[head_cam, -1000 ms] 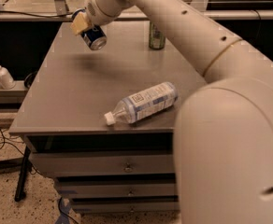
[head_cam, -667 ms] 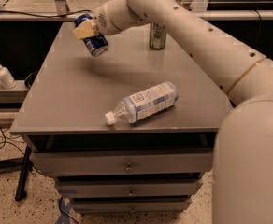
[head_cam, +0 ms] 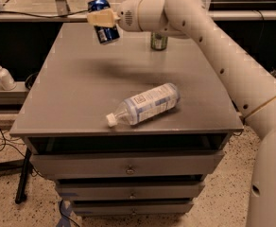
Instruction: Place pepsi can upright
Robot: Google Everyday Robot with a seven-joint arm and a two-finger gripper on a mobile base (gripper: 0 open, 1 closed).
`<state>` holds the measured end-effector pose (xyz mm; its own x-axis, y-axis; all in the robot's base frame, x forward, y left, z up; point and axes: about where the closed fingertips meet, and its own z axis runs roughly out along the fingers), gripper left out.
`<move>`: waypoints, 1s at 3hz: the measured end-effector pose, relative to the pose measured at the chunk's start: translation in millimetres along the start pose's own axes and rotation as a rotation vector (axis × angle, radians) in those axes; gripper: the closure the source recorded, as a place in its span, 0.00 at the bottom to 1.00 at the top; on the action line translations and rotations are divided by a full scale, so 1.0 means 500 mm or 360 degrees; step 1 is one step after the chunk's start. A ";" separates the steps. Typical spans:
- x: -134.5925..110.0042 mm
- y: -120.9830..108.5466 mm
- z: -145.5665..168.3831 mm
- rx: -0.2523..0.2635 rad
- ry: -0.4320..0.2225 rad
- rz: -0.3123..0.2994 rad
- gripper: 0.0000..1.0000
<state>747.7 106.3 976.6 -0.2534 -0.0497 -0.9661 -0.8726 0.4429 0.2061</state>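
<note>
your tool point(head_cam: 101, 19) is up in the air over the far left part of the tabletop point(head_cam: 76, 93), just inside the far edge. it's clamped on the pepsi can point(head_cam: 107, 34), with one cream finger point(head_cam: 98, 18) across the can's side. the can is off the surface and tilted, not upright. a green can point(head_cam: 159, 41) stands in the far right part of the tabletop, partly behind the arm point(head_cam: 209, 37). a plastic bottle point(head_cam: 147, 103) lies on its side near the front edge, cap toward the front left corner.
</note>
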 end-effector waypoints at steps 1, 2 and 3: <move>-0.021 0.010 -0.004 -0.0034 -0.0045 -0.0128 1.00; -0.011 0.002 -0.005 -0.0063 -0.0102 -0.0109 1.00; 0.000 -0.010 -0.030 -0.0138 -0.0194 -0.0148 1.00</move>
<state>745.7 90.7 977.7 -0.1222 0.0243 -0.9922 -0.9240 0.3622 0.1227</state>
